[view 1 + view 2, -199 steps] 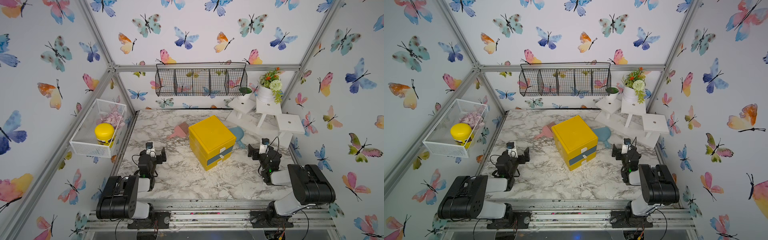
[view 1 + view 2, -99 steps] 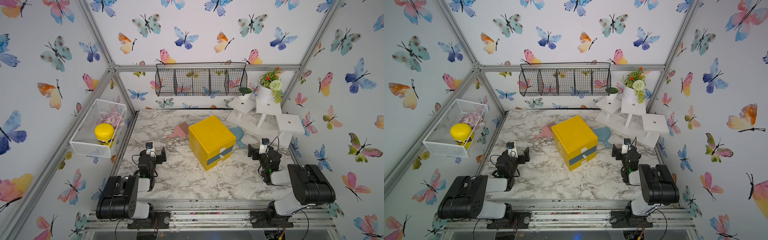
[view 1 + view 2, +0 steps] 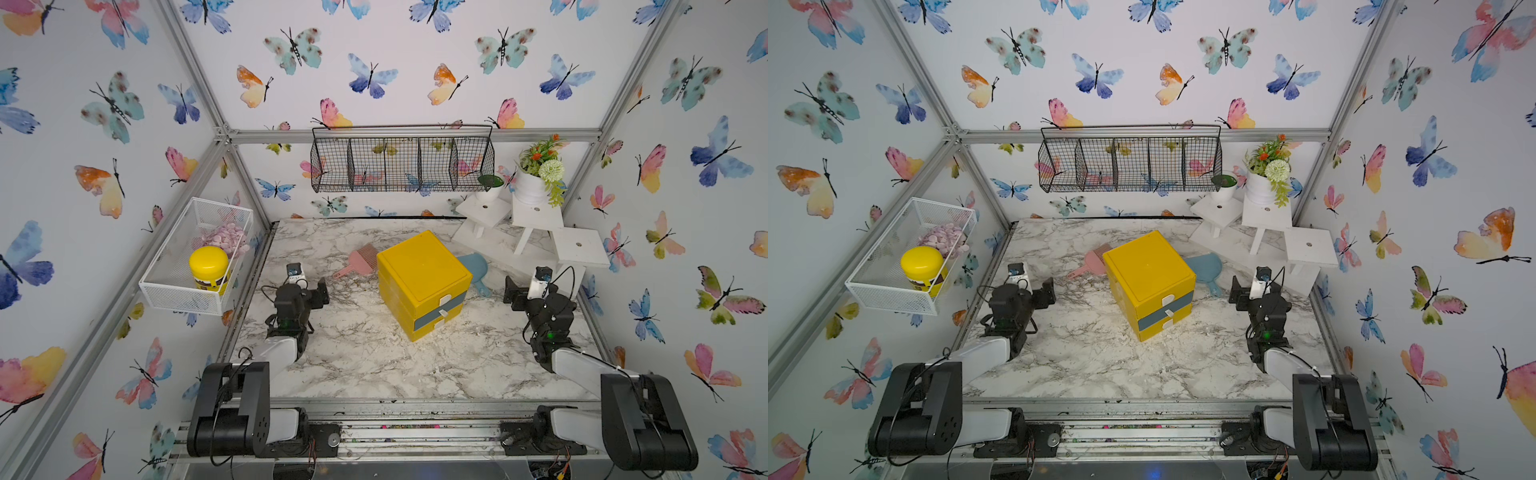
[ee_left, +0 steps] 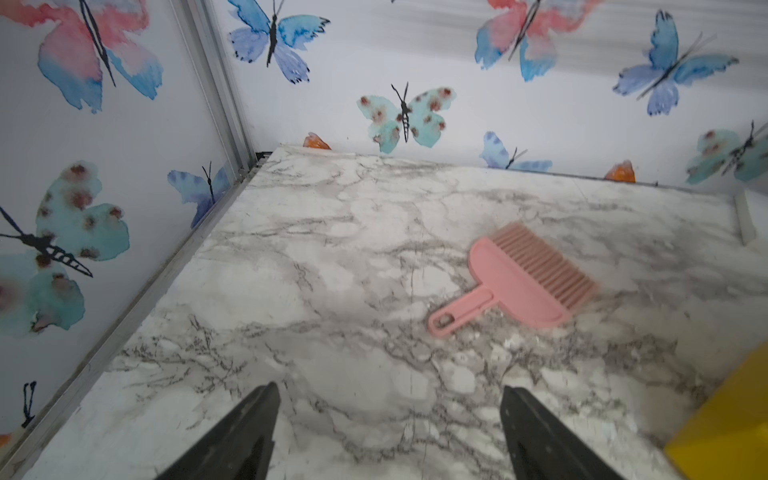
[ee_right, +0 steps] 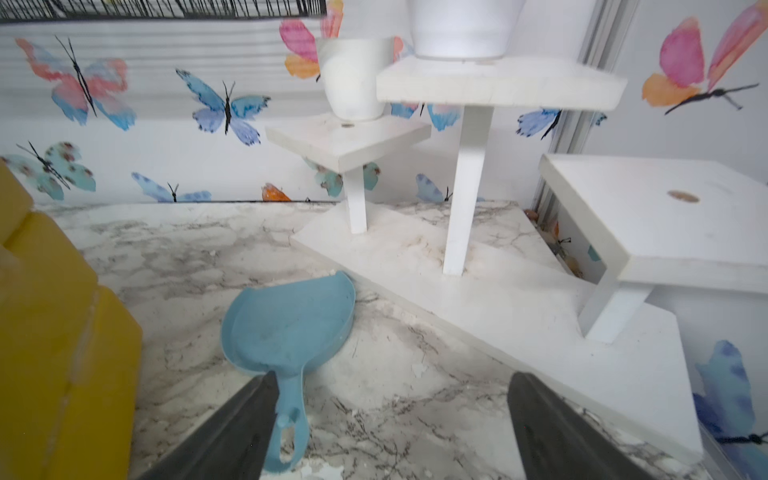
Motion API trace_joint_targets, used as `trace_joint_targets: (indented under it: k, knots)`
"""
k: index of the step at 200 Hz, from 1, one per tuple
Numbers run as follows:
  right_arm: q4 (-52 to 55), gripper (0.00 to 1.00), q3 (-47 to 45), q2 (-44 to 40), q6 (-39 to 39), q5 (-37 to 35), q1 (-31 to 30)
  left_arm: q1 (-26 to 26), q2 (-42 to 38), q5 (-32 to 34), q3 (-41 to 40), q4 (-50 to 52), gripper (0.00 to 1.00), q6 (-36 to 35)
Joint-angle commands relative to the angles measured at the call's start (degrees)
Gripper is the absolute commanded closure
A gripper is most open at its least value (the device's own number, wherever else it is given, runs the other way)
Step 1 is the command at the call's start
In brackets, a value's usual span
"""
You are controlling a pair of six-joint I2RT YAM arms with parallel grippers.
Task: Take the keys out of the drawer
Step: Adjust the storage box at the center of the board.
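**Figure. Both arms rising beside the shut cabinet; no drawer opened yet.**

The yellow cabinet (image 3: 422, 266) stands mid-table, between the two arms. Its three drawers (image 3: 440, 311) are all pushed in. The keys are nowhere in view. They are presumably inside one of the drawers, though which one cannot be told.

The left gripper (image 3: 322, 291) is spread wide with nothing between its fingers (image 4: 249, 428). It hovers over bare table (image 3: 365, 365), with the pink brush (image 4: 523, 282) ahead of it. The cabinet lies off to its inner side and shows it only a plain side wall.

The right gripper (image 3: 512, 291) is likewise spread and empty. Its inner finger hangs over the handle of the blue dustpan (image 5: 286, 324); whether they touch is unclear. The cabinet lies to its inner side.

The drawer fronts, with their small white handles (image 3: 445, 299) stacked one above another, face the near right of the table. The sliding axis therefore runs out toward the right arm's base. The right gripper appears nearer to the handles and better placed for the pull. It would need to turn inward and come round in front of the drawers.
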State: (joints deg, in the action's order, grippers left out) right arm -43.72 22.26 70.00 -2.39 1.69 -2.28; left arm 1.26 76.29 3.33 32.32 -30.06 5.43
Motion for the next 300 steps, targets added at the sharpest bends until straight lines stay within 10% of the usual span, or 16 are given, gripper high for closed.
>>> trace_joint_targets:
  k: [1, 101, 187, 300]
  knots:
    - [21.96, 0.13, 9.97, -3.08, -4.26, 7.86, 0.04, 0.64, -1.76, 0.89, 9.53, 26.94, 0.16, 9.42]
    - [61.21, 0.18, 41.76, 3.20, -21.10, 34.07, -3.49, 28.27, -16.67, -19.23, 11.82, 34.05, 0.09, 17.24]
    - [62.99, 0.18, 46.63, 12.62, -22.79, 36.19, -11.87, 28.54, -11.78, -25.57, 24.77, 44.64, 0.07, 17.13]
    - [71.25, 0.19, 52.77, 12.93, -25.76, 34.77, -23.73, 28.55, -27.05, -14.32, 24.80, 55.39, 0.09, 22.30]
